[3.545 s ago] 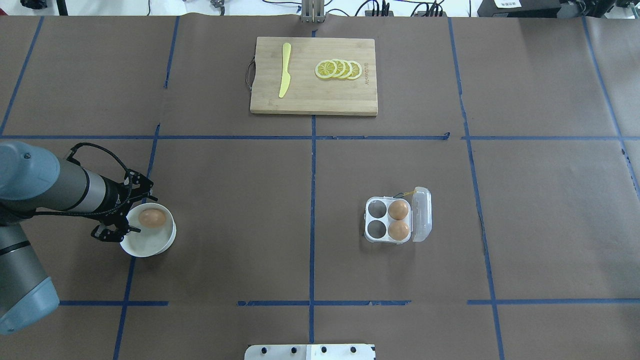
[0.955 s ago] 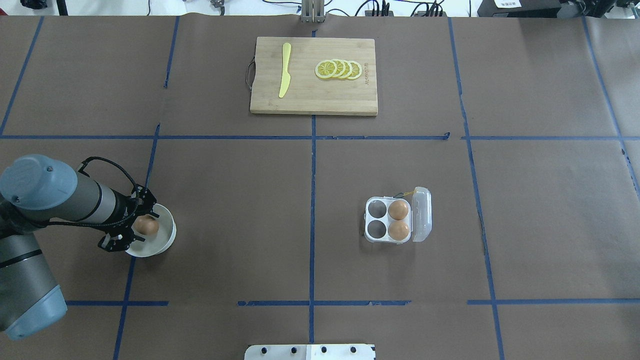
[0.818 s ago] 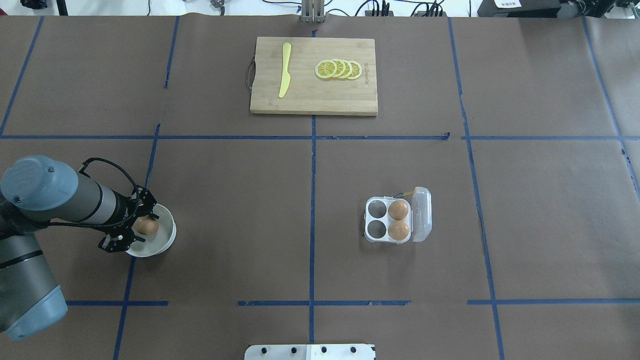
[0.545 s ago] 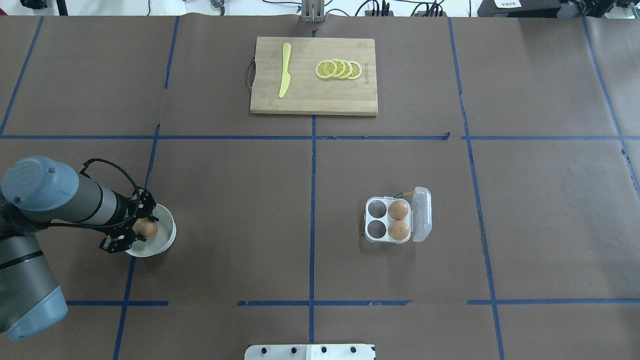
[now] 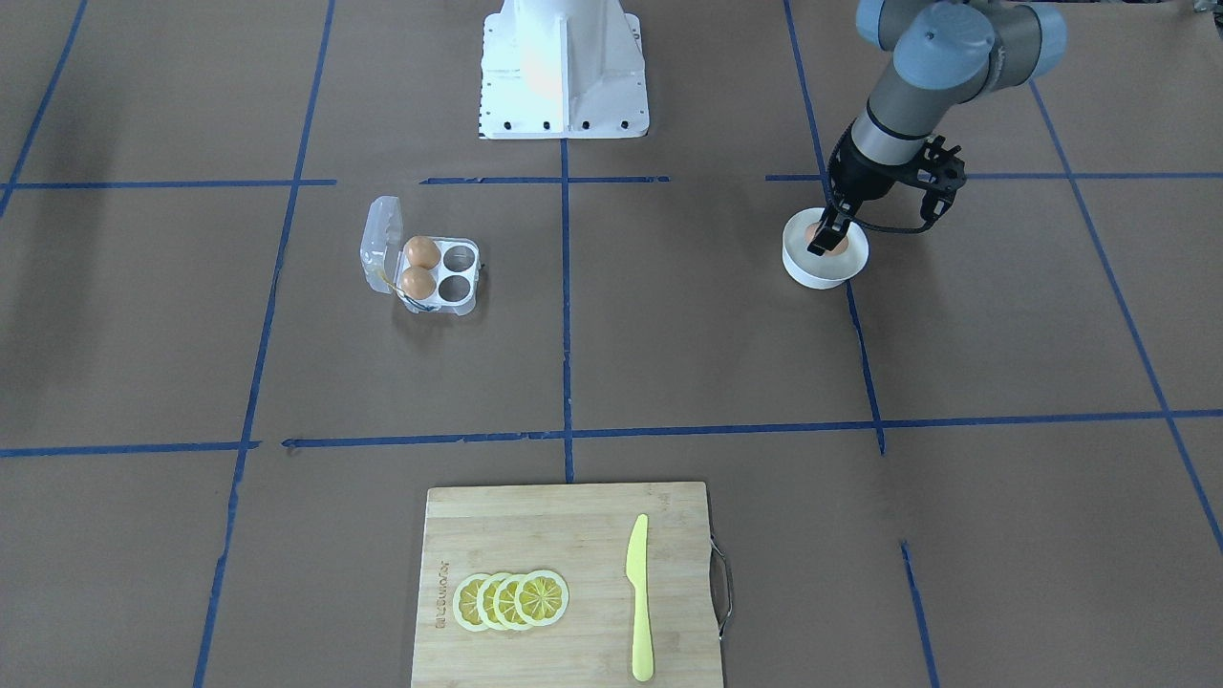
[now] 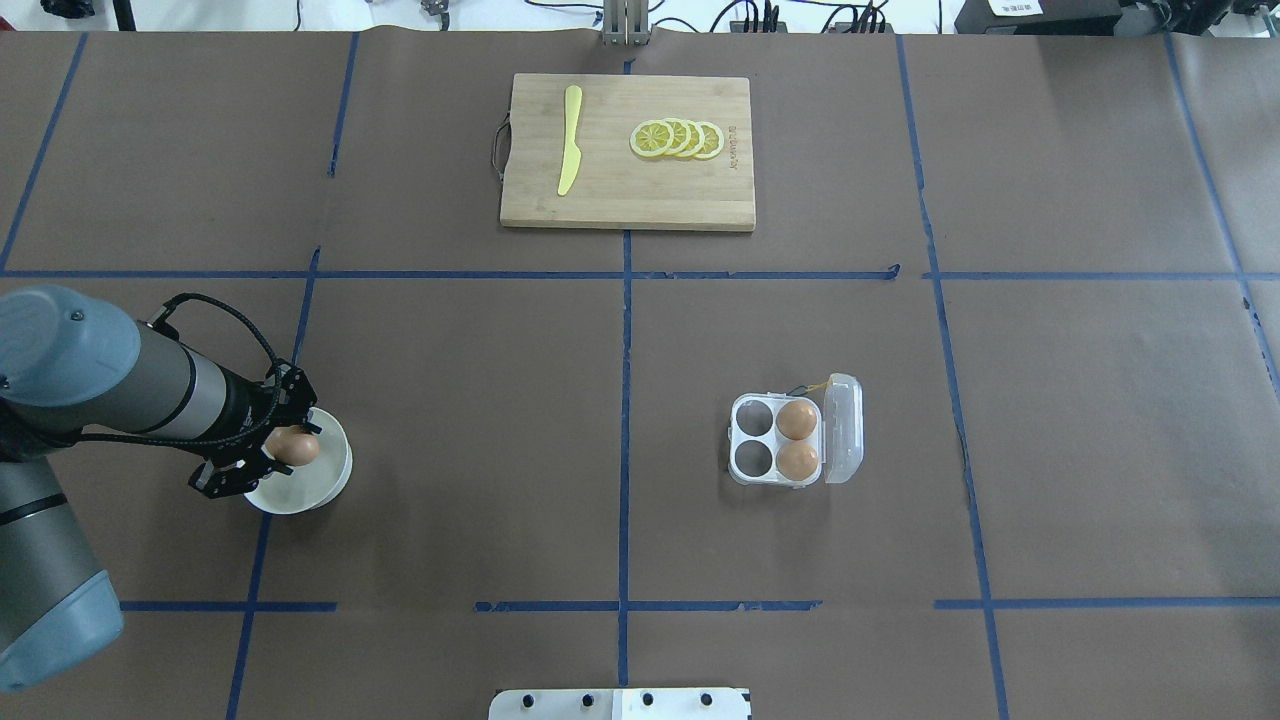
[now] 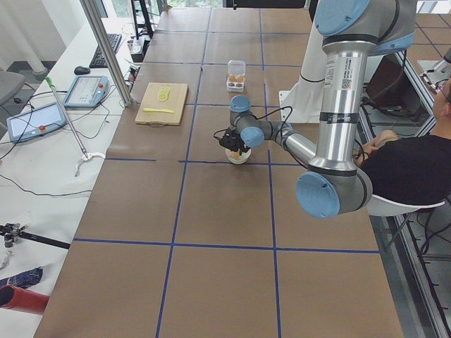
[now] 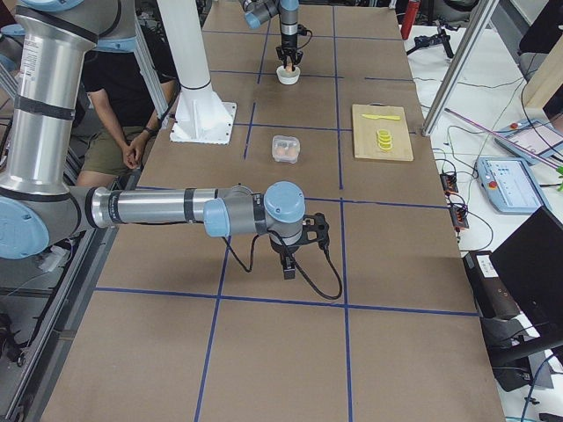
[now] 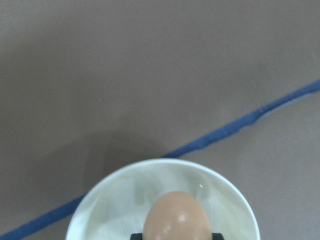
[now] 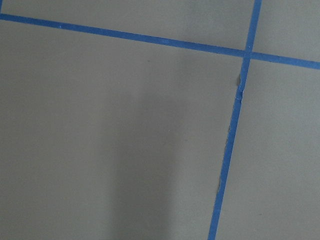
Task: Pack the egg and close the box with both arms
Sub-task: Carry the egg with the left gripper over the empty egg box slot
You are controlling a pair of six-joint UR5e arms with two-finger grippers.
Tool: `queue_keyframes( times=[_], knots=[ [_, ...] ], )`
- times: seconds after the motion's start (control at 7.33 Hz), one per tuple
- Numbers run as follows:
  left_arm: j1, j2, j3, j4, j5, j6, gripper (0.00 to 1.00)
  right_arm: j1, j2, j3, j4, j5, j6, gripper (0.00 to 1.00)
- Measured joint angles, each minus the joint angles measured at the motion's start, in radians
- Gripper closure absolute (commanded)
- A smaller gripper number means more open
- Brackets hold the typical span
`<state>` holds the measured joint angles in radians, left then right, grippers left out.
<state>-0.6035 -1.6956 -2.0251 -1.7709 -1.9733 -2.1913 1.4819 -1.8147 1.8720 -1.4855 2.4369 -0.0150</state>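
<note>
One egg (image 6: pixel 296 447) gripped by left jaws, arm (image 6: pixel 150 385) slanting over bowl (image 6: pixel 320 480); right jaws empty, whether open or closed unclear.

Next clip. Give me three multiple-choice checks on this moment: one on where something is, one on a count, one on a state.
1. Where is the loose egg?
A) on the cutting board
B) at the white bowl, in the left pincer
C) in the box

2. How many eggs sit in the box?
A) one
B) two
C) four

3. The box's lid is:
A) open
B) shut
C) missing

Answers: 1 B, the left wrist view shows it gripped above the bowl. 2 B, only two eggs lie in it. 3 A, the lid is swung aside, off the eggs.
</note>
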Motion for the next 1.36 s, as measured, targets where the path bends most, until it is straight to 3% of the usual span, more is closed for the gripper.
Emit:
queue_keyframes(
  times=[0.27,0.41,0.68,0.95,1.23,1.36],
  knots=[
    [-0.006,-0.249,0.017,0.192,-0.001,0.058,1.00,0.000,0.001,0.003,0.001,0.007,0.000,0.00],
    [-0.001,-0.352,0.059,0.205,-0.003,0.065,1.00,0.000,0.001,0.005,0.001,0.008,0.000,0.00],
    [0.034,-0.499,0.181,0.118,-0.003,0.080,1.00,0.000,0.001,0.010,0.001,0.020,0.000,0.00],
    [0.120,-0.655,0.378,0.019,0.003,0.153,1.00,0.000,0.000,0.011,0.001,0.041,0.001,0.00],
    [0.171,-0.773,0.578,-0.121,0.007,0.180,1.00,0.000,0.000,0.013,0.001,0.070,0.005,0.00],
    [0.187,-0.804,0.626,-0.152,0.008,0.181,1.00,0.000,0.000,0.013,0.001,0.079,0.005,0.00]
  ],
)
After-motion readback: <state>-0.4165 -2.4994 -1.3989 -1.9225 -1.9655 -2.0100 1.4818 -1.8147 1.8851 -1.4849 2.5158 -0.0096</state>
